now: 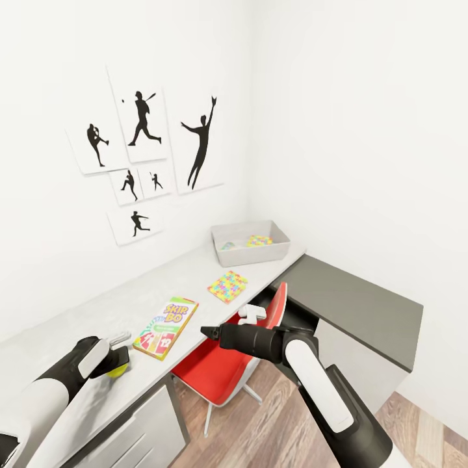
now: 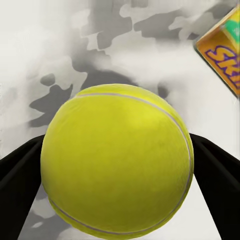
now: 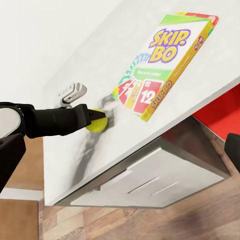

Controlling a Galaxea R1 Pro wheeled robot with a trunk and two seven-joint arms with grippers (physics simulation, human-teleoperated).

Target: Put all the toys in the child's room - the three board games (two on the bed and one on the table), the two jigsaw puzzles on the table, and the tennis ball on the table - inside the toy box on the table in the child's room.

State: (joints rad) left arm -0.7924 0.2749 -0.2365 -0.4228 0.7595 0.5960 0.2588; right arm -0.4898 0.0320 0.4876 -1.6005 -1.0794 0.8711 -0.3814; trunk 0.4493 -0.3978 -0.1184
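Left gripper (image 1: pixel 117 365): my two dark fingers (image 2: pixel 19 170) are clenched on the tennis ball, one on each side, down low at the near end of the table.
Tennis ball (image 2: pixel 117 167): held between my left fingers at the table top; whether it touches the top I cannot tell. From the head only a yellow-green sliver shows under the gripper.
Right gripper (image 1: pixel 209 333): held out over the red chair (image 1: pixel 214 370), off the table's front edge; its fingertips are cut off at the wrist picture's edges, so I cannot tell how far they are parted.
Skip-Bo box (image 1: pixel 166 327): lies flat just beyond the ball, near the front edge, long axis running away from me toward the far wall.
Puzzle (image 1: pixel 227 286): flat on the table (image 1: pixel 97 312) farther on, turned cornerwise, between the Skip-Bo box and the toy box.
Toy box (image 1: pixel 250 255): at the table's far end by the corner; a second puzzle (image 1: pixel 259 240) lies inside, partly hidden by the near wall. A small pale thing beside it is too dim to name.
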